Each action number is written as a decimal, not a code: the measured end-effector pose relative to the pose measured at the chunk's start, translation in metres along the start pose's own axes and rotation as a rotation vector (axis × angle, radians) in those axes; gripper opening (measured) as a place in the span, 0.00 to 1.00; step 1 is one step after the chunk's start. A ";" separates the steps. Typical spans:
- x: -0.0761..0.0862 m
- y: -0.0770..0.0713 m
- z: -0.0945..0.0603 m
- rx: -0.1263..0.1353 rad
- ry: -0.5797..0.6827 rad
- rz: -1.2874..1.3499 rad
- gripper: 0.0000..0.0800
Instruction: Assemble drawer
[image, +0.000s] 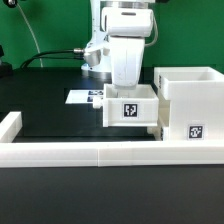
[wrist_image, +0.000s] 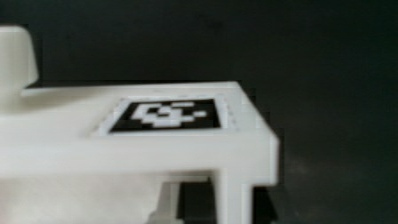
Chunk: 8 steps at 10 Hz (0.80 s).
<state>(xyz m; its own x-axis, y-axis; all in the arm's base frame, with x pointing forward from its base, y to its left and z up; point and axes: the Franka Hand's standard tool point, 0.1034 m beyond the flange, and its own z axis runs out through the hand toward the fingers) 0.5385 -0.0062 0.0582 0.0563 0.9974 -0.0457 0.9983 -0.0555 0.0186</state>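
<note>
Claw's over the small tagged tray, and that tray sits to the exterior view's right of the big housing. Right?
Not quite. The exterior view shows the small tagged tray to the exterior view's left of the big housing, not its right. The rest stands: the arm comes down over that tray, though the claw itself is hidden behind the tray's front wall there.

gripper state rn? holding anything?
Gripper: fingers mostly hidden behind the small tagged tray it sits over; nearly closed, and most likely grips the tray.
</note>
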 end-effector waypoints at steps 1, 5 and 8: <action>0.002 0.001 -0.001 0.000 0.000 -0.002 0.06; 0.012 0.004 -0.003 0.005 -0.002 0.014 0.06; 0.014 0.001 -0.001 0.010 -0.002 0.012 0.06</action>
<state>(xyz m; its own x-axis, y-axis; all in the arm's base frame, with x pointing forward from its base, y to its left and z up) 0.5407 0.0074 0.0582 0.0682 0.9965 -0.0476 0.9977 -0.0679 0.0093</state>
